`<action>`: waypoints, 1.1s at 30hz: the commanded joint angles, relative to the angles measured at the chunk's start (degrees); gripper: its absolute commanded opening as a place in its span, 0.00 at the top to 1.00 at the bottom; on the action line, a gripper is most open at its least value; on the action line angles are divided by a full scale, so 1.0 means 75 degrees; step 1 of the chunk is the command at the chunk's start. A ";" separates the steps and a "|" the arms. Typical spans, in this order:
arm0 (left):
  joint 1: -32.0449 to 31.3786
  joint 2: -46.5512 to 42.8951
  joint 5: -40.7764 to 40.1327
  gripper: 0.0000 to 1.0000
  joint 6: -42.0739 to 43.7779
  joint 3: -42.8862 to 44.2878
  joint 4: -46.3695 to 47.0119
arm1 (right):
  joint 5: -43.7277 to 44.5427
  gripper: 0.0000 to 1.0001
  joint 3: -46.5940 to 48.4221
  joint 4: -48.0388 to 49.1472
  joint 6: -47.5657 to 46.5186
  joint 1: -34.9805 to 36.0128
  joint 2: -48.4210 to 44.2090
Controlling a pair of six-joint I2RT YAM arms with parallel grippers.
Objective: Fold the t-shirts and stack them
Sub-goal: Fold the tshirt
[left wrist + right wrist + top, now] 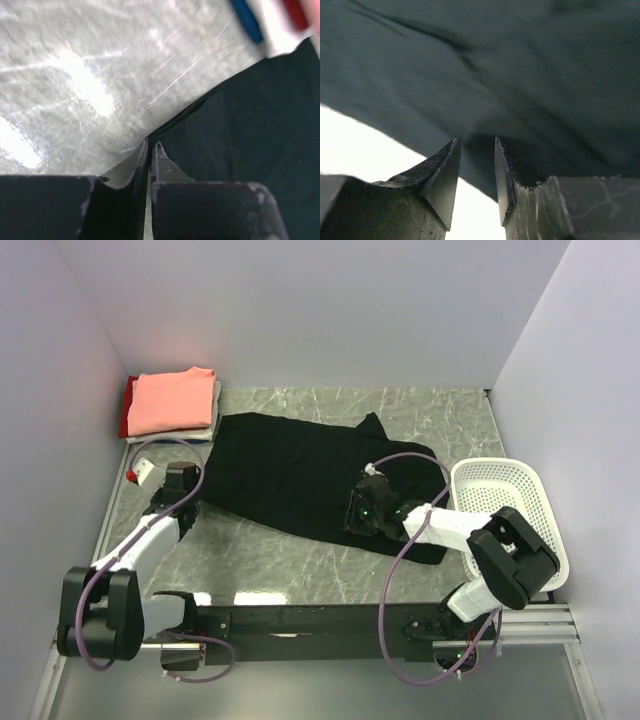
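A large black t-shirt (290, 470) lies spread across the middle of the table. My left gripper (185, 483) is at its left edge. In the left wrist view that gripper (151, 144) has its fingers pressed together on the hem of the black t-shirt (250, 125). My right gripper (362, 510) is at the shirt's near edge. In the right wrist view it (476, 140) stands open, with the edge of the black t-shirt (495, 65) between the fingertips. A folded salmon-pink t-shirt (175, 398) tops a stack at the back left, over a white one and a red one (127, 412).
A white mesh basket (545, 510) stands at the right edge, close to the right arm. A small white and red part is fixed to the left gripper. Walls close in the table on the left, back and right.
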 commanded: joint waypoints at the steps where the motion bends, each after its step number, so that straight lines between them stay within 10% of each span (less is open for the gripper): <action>1: 0.0145 -0.0360 -0.0489 0.89 0.0284 0.0074 0.0150 | 0.0066 0.59 -0.0351 0.0040 0.0049 -0.0241 -0.0433; 11: 0.0848 -0.0699 0.0108 0.46 0.0296 0.0202 -0.0237 | -0.0262 0.59 -0.0985 0.0040 -0.0056 -0.0440 -0.0702; 16: 0.0813 -0.1122 0.1287 0.65 0.0518 0.0226 0.0242 | -0.0239 0.59 -0.0893 -0.0241 -0.0126 -0.0440 -0.1300; 27: -0.0616 0.1829 0.1983 0.99 0.0214 0.1467 0.1110 | 0.0043 0.59 0.0151 -0.0628 -0.0220 -0.0674 -0.0951; 33: -0.0395 0.2920 0.2322 0.99 -0.0418 0.1516 0.0993 | -0.0192 0.59 0.0210 -0.0605 -0.0220 -0.1213 -0.0493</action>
